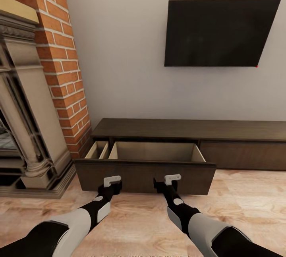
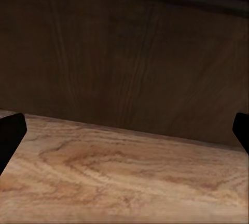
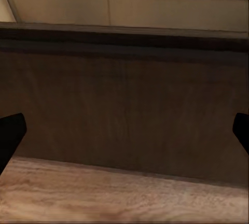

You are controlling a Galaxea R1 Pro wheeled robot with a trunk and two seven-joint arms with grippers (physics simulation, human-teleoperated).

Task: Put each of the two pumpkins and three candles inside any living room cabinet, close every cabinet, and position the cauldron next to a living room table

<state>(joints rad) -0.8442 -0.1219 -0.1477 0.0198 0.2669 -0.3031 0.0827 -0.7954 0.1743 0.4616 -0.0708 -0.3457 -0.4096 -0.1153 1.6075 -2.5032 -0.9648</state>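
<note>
The cabinet (image 1: 190, 130) is seen low against the white wall (image 1: 119, 50). It is long and made of dark brown wood with a flat top. Its wide drawer (image 1: 145, 175) is pulled out over the floor (image 1: 246, 209). The drawer front is a big flat dark board with fine wood grain. The inside is pale wood, shaped like a box, and nothing can be seen in it. A smaller pale box with a thin divider (image 1: 98, 150) is seen at the drawer's left end. The cabinet's right part (image 1: 242, 154) is shut flat. The left gripper (image 1: 112, 187) is held right at the drawer front, low down. Its two black fingers (image 2: 10, 135) are spread wide, with nothing between them. In the left wrist view the dark board and the floor below it are seen between them. The right gripper (image 1: 167, 185) is held at the same board, near the middle. Its fingers (image 3: 10, 133) are spread wide too and nothing is held. If the board is touched by either one cannot be told. The floor is light wood with wavy lines. A flat black TV (image 1: 220, 32) is hung on the wall above the cabinet. A red brick column (image 1: 59, 58) and a carved grey stone fireplace (image 1: 28, 110) are seen to the left.
</note>
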